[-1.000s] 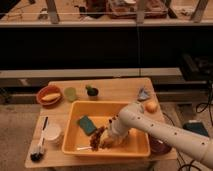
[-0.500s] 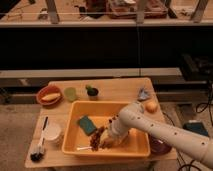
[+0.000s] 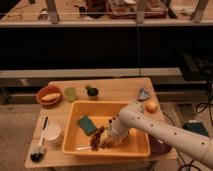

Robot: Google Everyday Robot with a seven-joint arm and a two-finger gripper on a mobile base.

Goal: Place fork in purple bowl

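Gripper sits low inside yellow bin, bottom center of frame; its opening cannot be told. Fork lies just left. Purple bowl stands lower right.

Green sponge in yellow tub; orange bowl, brush, white cup left.

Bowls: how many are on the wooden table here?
2. A round orange bowl sits at the table's back-left; a dark purple-maroon bowl sits front-right, partly hidden behind the white arm. The gripper is down inside the yellow plastic tub.
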